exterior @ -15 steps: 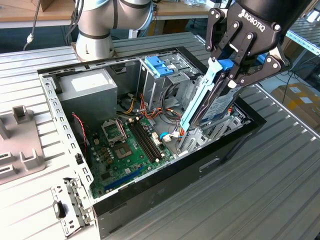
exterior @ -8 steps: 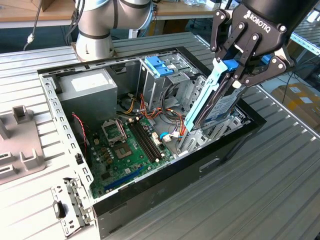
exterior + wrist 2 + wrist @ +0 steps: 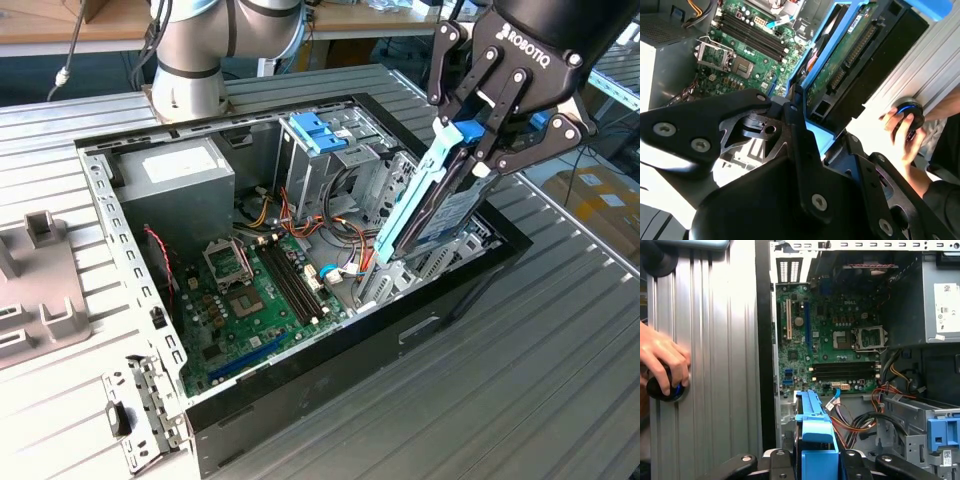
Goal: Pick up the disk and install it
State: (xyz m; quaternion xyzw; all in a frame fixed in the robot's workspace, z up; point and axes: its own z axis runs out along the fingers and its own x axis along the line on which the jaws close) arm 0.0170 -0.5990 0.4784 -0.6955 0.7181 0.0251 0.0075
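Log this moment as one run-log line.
gripper: shut on disk | disk: tilted steeply, lower end at drive bay of open computer case, not seated | hand: on round knob on table

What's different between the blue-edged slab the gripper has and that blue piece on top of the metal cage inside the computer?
The disk is clamped in the gripper and tilted steeply over the case. The blue latch sits on its metal cage, untouched. The disk is a long dark slab with blue side rails, while the latch is shorter and blue all over. Both have bright blue plastic.
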